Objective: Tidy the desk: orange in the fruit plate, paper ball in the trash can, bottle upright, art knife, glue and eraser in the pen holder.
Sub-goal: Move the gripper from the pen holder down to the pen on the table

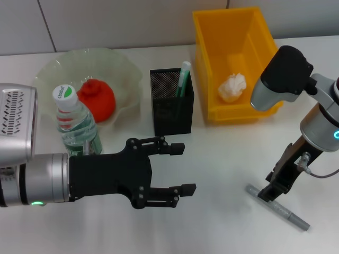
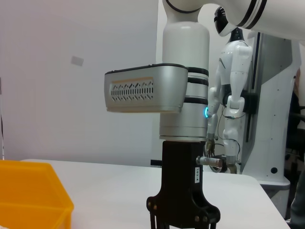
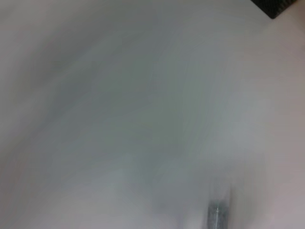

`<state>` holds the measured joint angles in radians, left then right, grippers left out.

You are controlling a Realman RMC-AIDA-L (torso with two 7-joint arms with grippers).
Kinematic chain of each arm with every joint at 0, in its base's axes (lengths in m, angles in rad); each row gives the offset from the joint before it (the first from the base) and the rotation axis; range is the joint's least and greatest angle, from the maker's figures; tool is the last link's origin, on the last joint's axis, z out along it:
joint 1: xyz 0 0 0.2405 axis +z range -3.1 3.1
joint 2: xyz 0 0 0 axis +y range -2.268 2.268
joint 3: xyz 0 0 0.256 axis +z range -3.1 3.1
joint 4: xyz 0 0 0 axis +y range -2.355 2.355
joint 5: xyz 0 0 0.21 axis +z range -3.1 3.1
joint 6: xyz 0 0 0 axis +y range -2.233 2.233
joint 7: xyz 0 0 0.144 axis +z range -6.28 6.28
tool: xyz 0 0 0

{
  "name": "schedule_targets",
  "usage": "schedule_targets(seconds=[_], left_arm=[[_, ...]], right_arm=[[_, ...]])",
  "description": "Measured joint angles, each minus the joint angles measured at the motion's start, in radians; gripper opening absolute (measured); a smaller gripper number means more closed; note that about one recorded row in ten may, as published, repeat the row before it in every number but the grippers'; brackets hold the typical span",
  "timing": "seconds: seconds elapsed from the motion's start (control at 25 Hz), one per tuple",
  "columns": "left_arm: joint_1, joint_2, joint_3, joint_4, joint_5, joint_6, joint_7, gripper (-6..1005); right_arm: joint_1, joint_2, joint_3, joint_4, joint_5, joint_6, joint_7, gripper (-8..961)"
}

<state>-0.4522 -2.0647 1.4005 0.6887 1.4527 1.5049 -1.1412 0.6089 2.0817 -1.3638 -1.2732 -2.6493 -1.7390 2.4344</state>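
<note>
My left gripper [image 1: 179,168] is open and holds nothing, hovering over the table in front of the black mesh pen holder [image 1: 170,106]. A green-and-white glue tube [image 1: 183,78] stands in that holder. The bottle [image 1: 76,124] stands upright just behind my left arm. The orange [image 1: 98,98] lies in the glass fruit plate [image 1: 124,71]. The paper ball [image 1: 233,87] lies in the yellow trash can [image 1: 211,58]. My right gripper [image 1: 272,189] is down on the left end of the grey art knife [image 1: 283,210], which lies flat on the table and shows again as the art knife [image 3: 217,214]. The eraser is out of view.
The bottle stands close to the plate's front rim. The left wrist view shows my right arm's wrist [image 2: 183,200] from the side, with a corner of the yellow trash can [image 2: 28,195] beside it. Behind the table stands another white robot [image 2: 233,90].
</note>
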Motion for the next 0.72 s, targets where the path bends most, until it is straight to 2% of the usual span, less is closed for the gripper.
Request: schedule_targets(seconds=[0.28,0.72], left_arm=[[0.000,0.000,-0.002,0.000,0.000,0.000,0.000,785],[0.000,0.000,-0.003,0.000,0.000,-0.001,0.011,786]], right_arm=[[0.002,0.001,-0.002,0.000,0.004,0.000,0.000,415],[0.003,0.001,-0.033,0.012,0.007,0.025,0.014,421]])
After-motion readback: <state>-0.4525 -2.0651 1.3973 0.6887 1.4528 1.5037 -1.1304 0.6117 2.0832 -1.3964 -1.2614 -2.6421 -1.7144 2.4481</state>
